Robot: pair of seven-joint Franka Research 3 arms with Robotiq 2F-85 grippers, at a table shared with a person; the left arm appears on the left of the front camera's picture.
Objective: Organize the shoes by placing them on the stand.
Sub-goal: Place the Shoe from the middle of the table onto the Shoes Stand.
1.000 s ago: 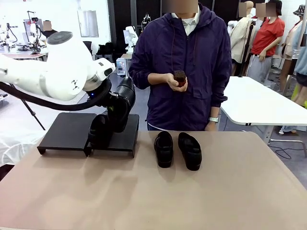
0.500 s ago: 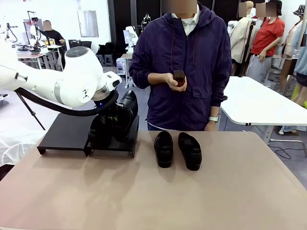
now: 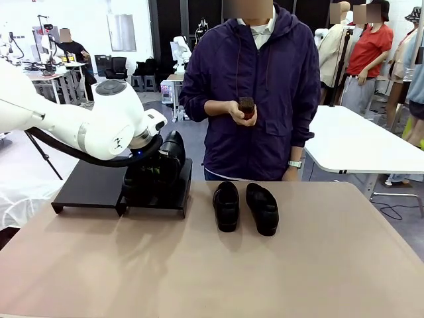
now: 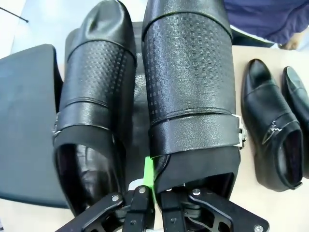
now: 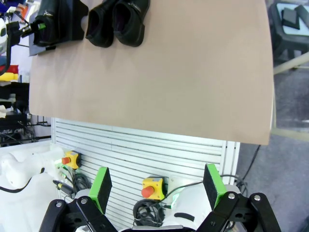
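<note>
My left gripper is shut on the heel rim of a black shoe. It holds that shoe low over the right panel of the black stand, toe pointing away. A second black shoe lies on the stand close beside the held one. Two more black shoes sit side by side on the table in front of the person. My right gripper stands open and holds nothing, back over the table's near edge.
The person stands at the far edge holding a small brown-red object in one hand. The tan table has free room in front and to the right. A white table stands behind at right.
My left arm has lowered the held shoe from a steep tilt down toward the stand's right panel, beside the other shoe. The shoes on the table and the right gripper have not moved.
</note>
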